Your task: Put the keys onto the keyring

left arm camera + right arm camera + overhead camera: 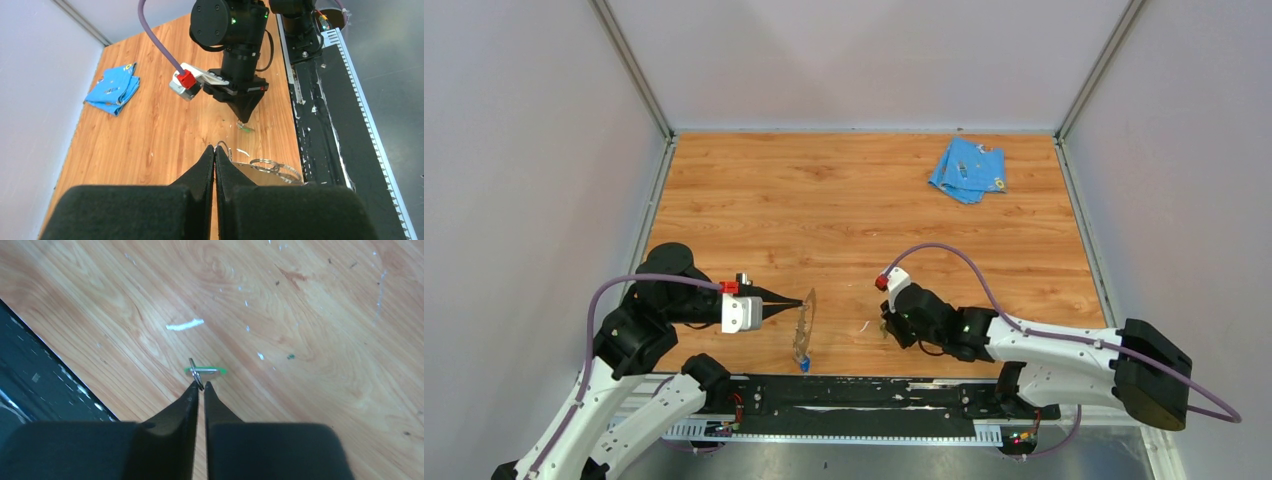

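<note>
My left gripper (800, 302) is shut on the top edge of the keyring (804, 325), a thin grey metal band that hangs edge-on below the tips. The blue-headed key (805, 365) dangles at its lower end. In the left wrist view the closed fingertips (215, 148) pinch the band (260, 175), which carries small wire rings (266, 163); the blue key is hidden there. The green-headed key (209, 371) hangs just above the table. My right gripper (201, 385) points down at it, its tips closed on the key's small wire ring (195, 372). The green key also shows in the left wrist view (246, 128).
A folded light-blue cloth (968, 170) lies at the back right of the wooden table (844, 220). A black rail (864, 395) runs along the near edge between the arm bases. White and grey walls enclose the table on three sides.
</note>
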`<action>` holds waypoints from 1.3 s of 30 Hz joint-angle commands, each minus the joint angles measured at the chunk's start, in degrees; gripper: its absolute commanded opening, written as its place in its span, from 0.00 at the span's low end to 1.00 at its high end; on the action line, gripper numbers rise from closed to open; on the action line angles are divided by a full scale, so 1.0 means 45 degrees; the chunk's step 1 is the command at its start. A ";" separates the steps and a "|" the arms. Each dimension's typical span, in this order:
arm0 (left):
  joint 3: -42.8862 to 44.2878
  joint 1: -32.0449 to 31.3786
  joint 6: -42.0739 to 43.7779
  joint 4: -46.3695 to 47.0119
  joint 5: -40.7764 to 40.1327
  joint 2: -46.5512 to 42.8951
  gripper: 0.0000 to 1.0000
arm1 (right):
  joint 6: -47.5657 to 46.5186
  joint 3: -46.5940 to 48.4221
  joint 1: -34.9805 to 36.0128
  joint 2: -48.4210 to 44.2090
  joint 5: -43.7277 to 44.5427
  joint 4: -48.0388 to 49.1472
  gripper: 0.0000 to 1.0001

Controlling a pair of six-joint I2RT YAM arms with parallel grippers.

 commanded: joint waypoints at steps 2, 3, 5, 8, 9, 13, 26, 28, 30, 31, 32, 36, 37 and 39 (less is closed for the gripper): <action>0.0081 0.0066 0.0283 0.0191 0.0315 0.0043 0.00 | -0.0329 0.0375 -0.0541 0.0600 -0.0808 0.1425 0.31; 0.0065 0.0066 0.0283 0.0185 0.0325 0.0018 0.00 | -0.0570 0.0769 -0.0542 0.0463 -0.0787 0.0926 0.37; 0.0025 0.0066 0.0226 0.0188 0.0361 0.0019 0.00 | -0.1166 0.1528 -0.0542 -0.0049 -0.0682 0.0300 0.48; 0.0033 0.0076 0.0107 0.0192 0.0376 0.0036 0.00 | -0.2362 0.2645 -0.0542 -0.1069 -0.1123 0.0186 0.87; 0.0024 0.0069 0.0078 0.0188 0.0384 0.0034 0.00 | -0.2629 0.2851 -0.0542 -0.1367 -0.1403 0.0252 0.96; 0.0015 0.0069 0.0002 0.0192 0.0325 0.0038 0.00 | -0.3868 0.3860 -0.0542 -0.2111 -0.3574 0.1574 1.00; -0.0123 0.0136 0.0752 -0.0840 -0.2409 -0.0042 0.00 | -0.4102 0.3564 -0.0528 0.1352 -0.4906 0.3085 0.86; -0.0220 0.0276 0.0815 -0.0990 -0.3507 -0.0070 0.00 | -0.4583 0.3584 -0.0467 0.2521 -0.5386 0.3612 0.83; -0.0543 0.0560 0.1688 -0.1461 -0.4520 -0.0200 0.01 | -0.4996 0.3621 -0.0426 0.3790 -0.6042 0.4426 0.82; -0.0775 0.0687 0.1865 -0.1574 -0.5035 -0.0279 0.06 | -0.5155 0.3748 -0.0425 0.4456 -0.6495 0.4812 0.81; -0.1007 0.0851 0.1987 -0.1617 -0.5498 -0.0369 0.16 | -0.5235 0.4033 -0.0425 0.5249 -0.7011 0.5041 0.79; -0.1513 0.1409 0.2104 -0.1601 -0.6785 -0.0920 0.42 | -0.5515 0.5917 -0.0343 0.8531 -0.8464 0.4317 0.68; -0.1526 0.1430 0.2086 -0.1589 -0.7045 -0.1038 0.45 | -0.5446 0.6364 -0.0346 0.9165 -0.8527 0.3980 0.62; -0.1430 0.1433 0.2015 -0.1565 -0.7554 -0.1171 0.51 | -0.5405 0.7047 -0.0347 1.0067 -0.8830 0.3202 0.50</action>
